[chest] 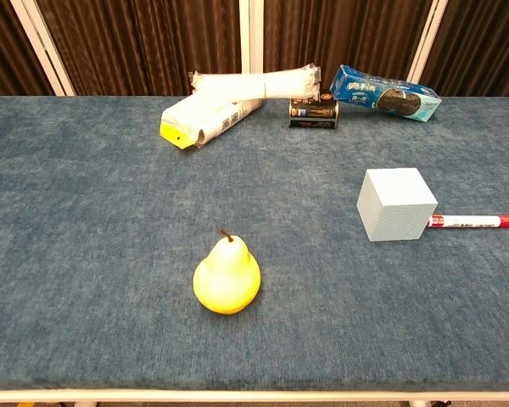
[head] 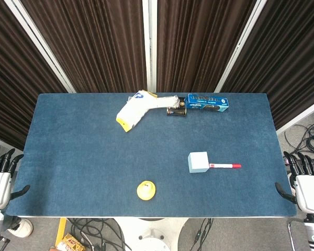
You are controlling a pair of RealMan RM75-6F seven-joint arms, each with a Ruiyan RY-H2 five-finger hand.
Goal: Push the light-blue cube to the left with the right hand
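The light-blue cube (head: 198,161) (chest: 396,204) sits on the blue table (head: 83,146), right of centre. A red-and-white marker (head: 225,166) (chest: 475,222) lies against its right side. My right hand (head: 303,180) hangs off the table's right edge, fingers apart and holding nothing, well to the right of the cube. Off the left edge my left hand (head: 1,178) is likewise open with nothing in it. Neither hand shows in the chest view.
A yellow pear (head: 146,190) (chest: 226,275) stands near the front centre. At the back lie a white-and-yellow package (head: 141,109) (chest: 212,114), a small dark can (head: 176,111) (chest: 312,113) and a blue cookie pack (head: 208,103) (chest: 383,92).
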